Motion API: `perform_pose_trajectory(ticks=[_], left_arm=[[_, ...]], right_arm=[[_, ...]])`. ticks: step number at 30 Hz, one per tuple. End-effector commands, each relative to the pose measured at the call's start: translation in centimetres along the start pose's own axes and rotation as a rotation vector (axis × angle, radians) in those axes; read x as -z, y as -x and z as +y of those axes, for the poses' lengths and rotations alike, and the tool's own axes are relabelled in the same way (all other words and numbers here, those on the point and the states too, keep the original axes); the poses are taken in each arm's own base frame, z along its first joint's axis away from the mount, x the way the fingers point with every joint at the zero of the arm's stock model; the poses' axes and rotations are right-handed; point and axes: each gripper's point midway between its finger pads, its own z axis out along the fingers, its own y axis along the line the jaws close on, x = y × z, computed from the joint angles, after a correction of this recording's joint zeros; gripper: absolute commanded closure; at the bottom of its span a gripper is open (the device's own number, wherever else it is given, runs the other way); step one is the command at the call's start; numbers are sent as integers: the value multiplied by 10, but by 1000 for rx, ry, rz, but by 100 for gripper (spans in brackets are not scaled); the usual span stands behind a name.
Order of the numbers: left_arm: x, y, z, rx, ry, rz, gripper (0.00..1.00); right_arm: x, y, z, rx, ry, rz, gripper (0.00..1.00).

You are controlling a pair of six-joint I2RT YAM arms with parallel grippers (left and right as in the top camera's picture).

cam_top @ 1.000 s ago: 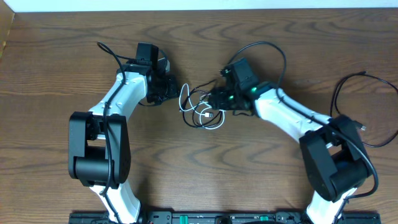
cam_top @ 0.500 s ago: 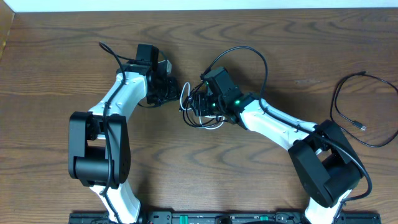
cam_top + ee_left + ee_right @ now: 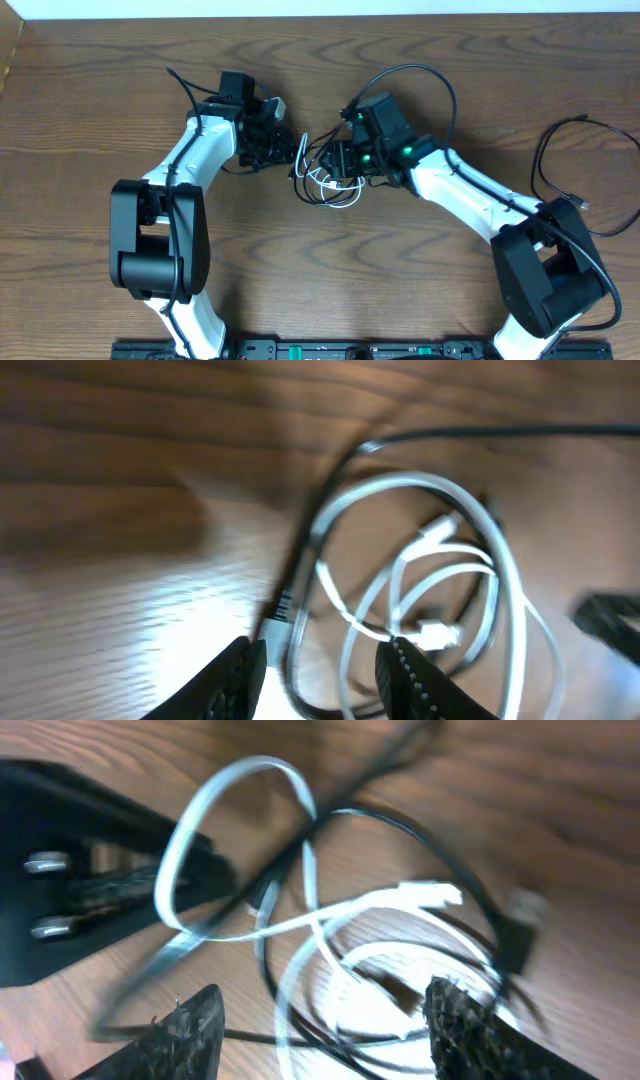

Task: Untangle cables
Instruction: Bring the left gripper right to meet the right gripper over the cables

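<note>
Tangled cables (image 3: pixel 425 895) before right pincer (image 3: pixel 320 998)

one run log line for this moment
phase: untangling, unfinished | thin black cord and thin white cord: looped together on brown wooden table | left gripper: open at tangle | right gripper: open over tangle

Two arms: left arm (image 3: pixel 193 152), right arm (image 3: pixel 462 186). Two tools: left tool (image 3: pixel 325 672), right tool (image 3: pixel 330 1032). Two tangled cables: one white cable (image 3: pixel 415 482), one black cable (image 3: pixel 480 432). One loose black cord (image 3: pixel 541 160). One counter (image 3: pixel 100 80).
</note>
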Motion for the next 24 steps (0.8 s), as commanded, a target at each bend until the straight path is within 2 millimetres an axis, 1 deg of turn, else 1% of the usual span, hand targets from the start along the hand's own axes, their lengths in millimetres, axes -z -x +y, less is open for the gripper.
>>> perform_pose_trajectory(ticks=[1,3,4,7,9,14,19,22,24], left_arm=[[4,-8,-17,-46,-100,20,58],[4,-11,-17,-13,-98,31,57],[4,-13,-17,7,-97,41,52],[4,-23,-16,72,-90,84,46],[4,-29,-17,85,-87,107,45],[-1,-34,-26,84,-88,124,44],[-10,-35,-38,118,-67,125,44],[-15,-38,-36,142,-8,129,45],[-18,-42,-39,141,5,139,45]], right_arm=[[11,3,-9,-18,17,10,37],[15,1,-13,-45,35,33,36],[16,-1,-14,-53,42,45,36],[18,-11,-23,-87,18,87,36],[19,-20,-29,-107,-10,122,37],[19,-40,-40,-127,-85,177,39],[17,-48,-45,-157,-103,193,37],[17,-51,-51,-158,-127,192,37],[16,-53,-52,-160,-130,197,37]])
